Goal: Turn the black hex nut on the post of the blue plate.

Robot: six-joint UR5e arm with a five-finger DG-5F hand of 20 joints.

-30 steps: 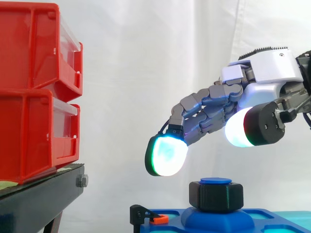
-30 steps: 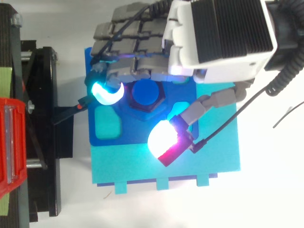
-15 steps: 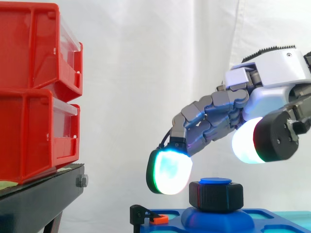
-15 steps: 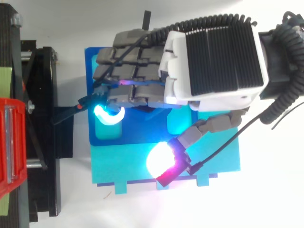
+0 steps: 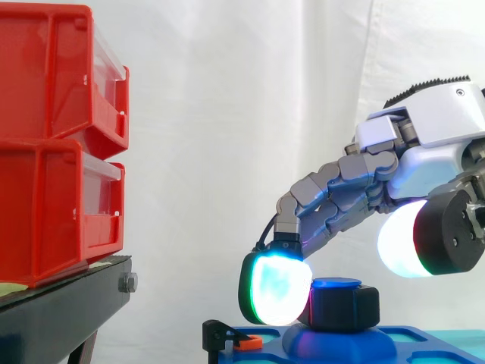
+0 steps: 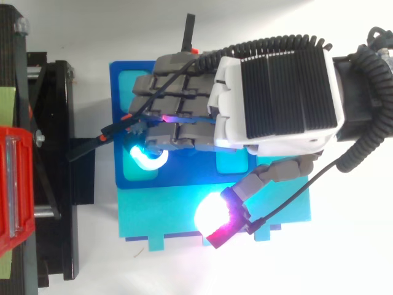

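- A white curtain (image 5: 227,114) hangs in soft folds behind the black stand (image 5: 61,311), under even light.
- Two red bins (image 5: 45,152) with clear fronts are stacked on top of this stand.
- A small bolt (image 5: 127,283) sits on the stand's side face.
- Beside the stand lies a plain white surface (image 6: 350,258).
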